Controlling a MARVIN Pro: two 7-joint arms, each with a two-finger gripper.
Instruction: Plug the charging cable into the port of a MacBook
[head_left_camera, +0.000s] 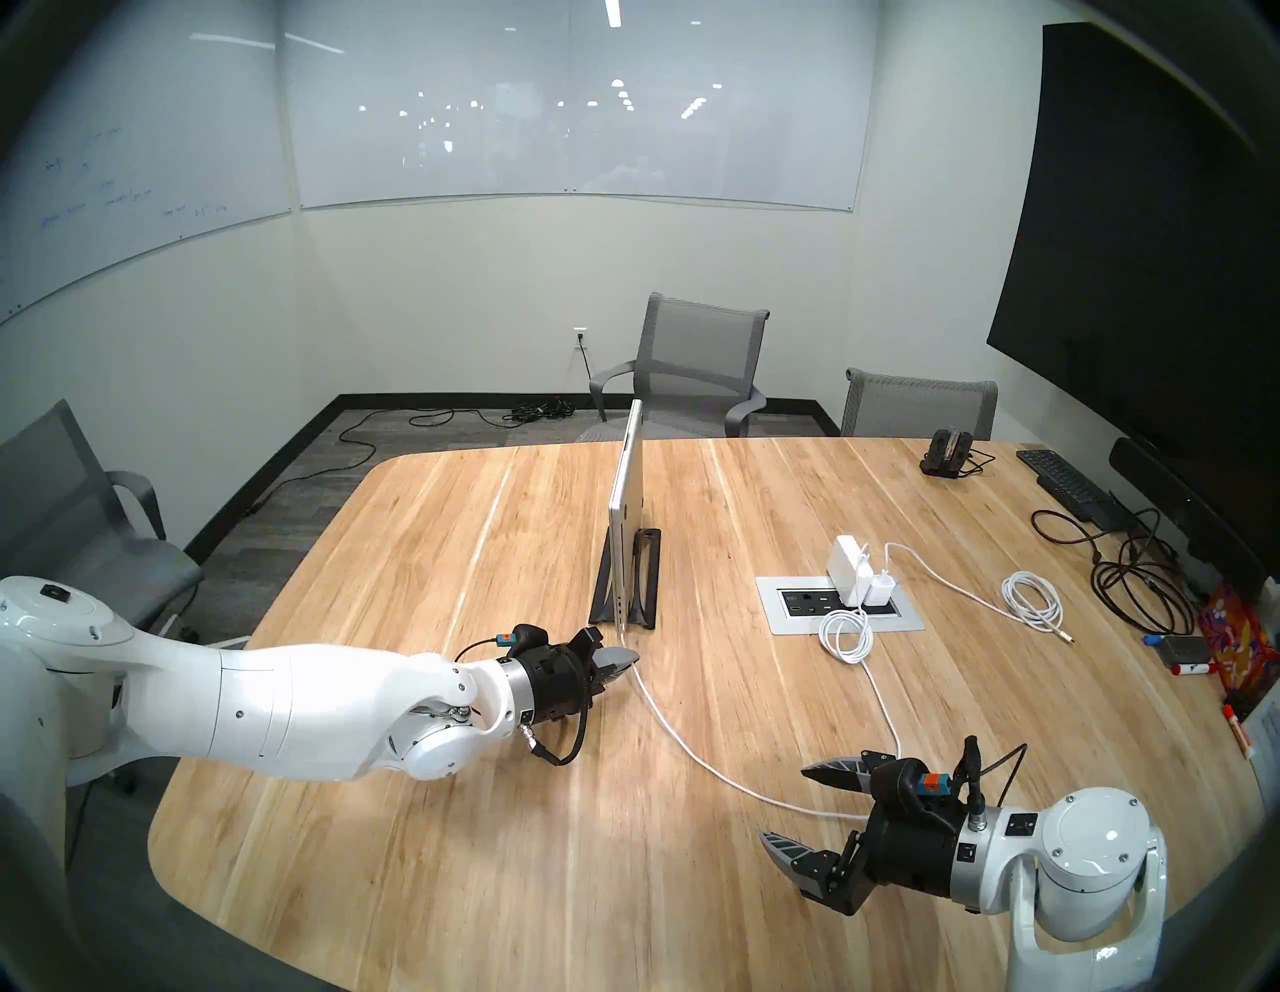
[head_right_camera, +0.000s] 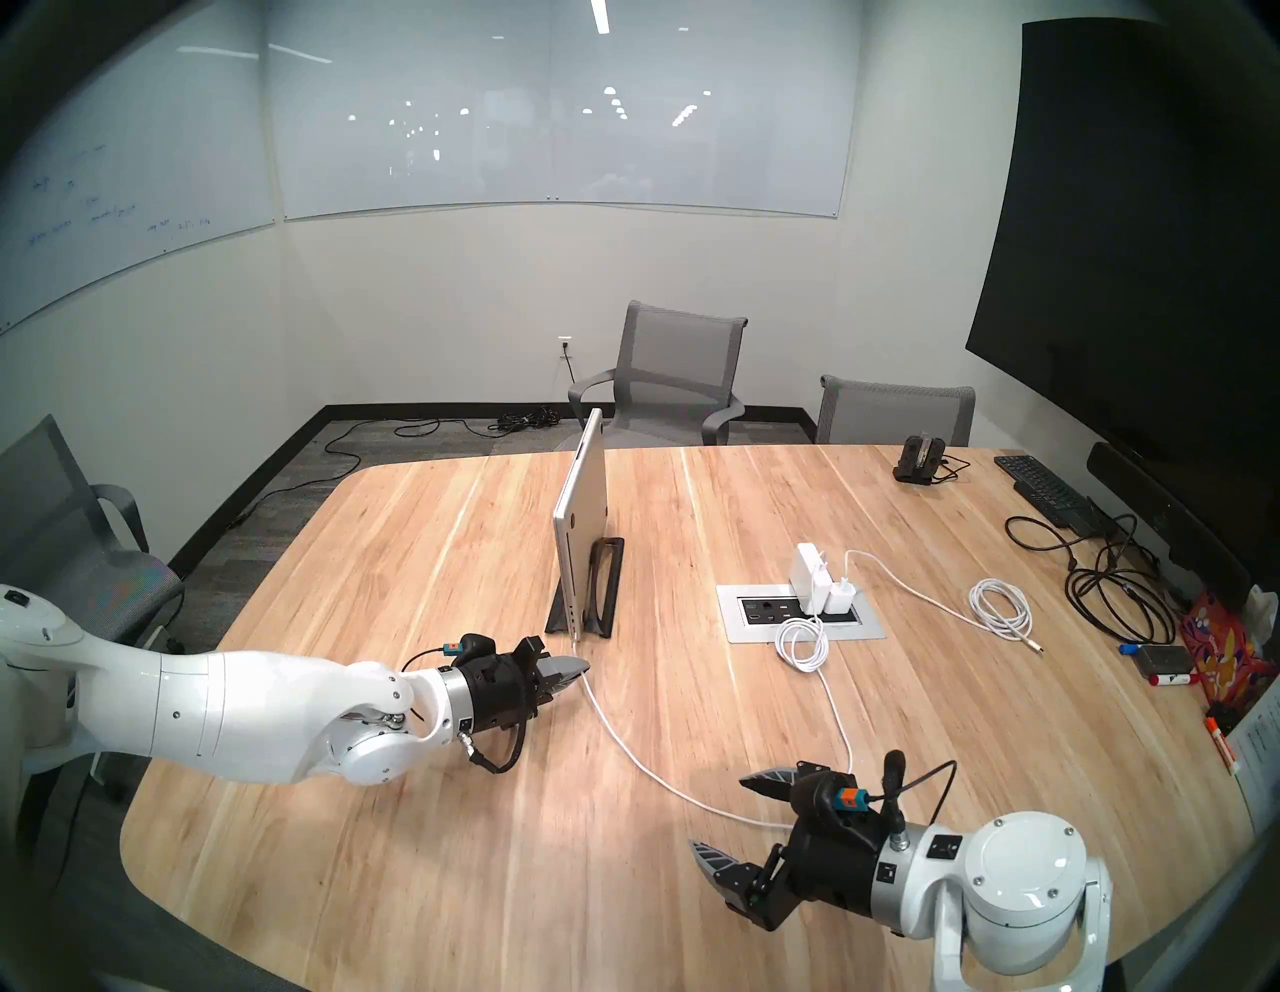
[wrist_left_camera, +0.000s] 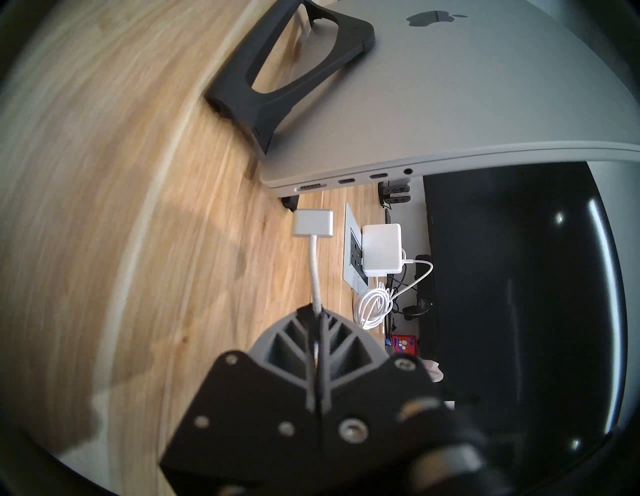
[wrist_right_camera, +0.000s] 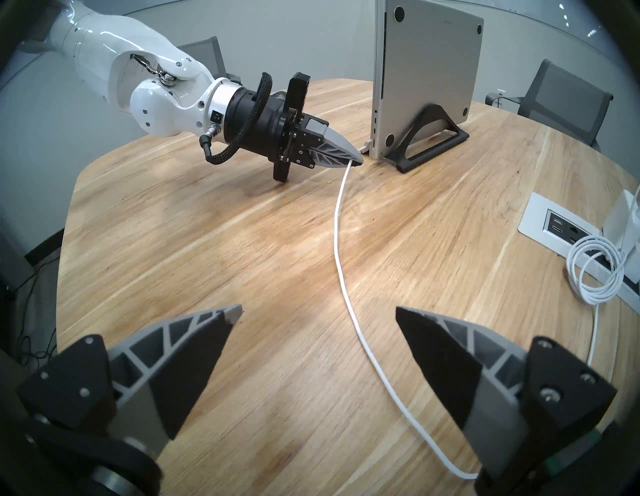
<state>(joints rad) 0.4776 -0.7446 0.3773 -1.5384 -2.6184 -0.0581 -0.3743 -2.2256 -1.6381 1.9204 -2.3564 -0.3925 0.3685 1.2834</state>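
Note:
The silver MacBook (head_left_camera: 627, 512) (head_right_camera: 582, 526) stands on its edge in a black stand (head_left_camera: 641, 582), its row of ports (wrist_left_camera: 346, 182) facing me. My left gripper (head_left_camera: 630, 658) (wrist_left_camera: 317, 308) is shut on the white charging cable (head_left_camera: 692, 745) just behind its flat silver connector (wrist_left_camera: 313, 223). The connector hangs a short gap from the MacBook's port edge, near the lowest, widest slot. Behind the left gripper the cable trails across the table and passes my right gripper (head_left_camera: 786, 803) (wrist_right_camera: 317, 311), which is open and empty low over the wood near the front.
A power box (head_left_camera: 838, 613) set into the table holds a white charger brick (head_left_camera: 848, 554), with a cable loop beside it. A coiled white cable (head_left_camera: 1032, 599), black cables (head_left_camera: 1136, 575) and a black keyboard (head_left_camera: 1067, 485) lie at the right. Grey chairs ring the table.

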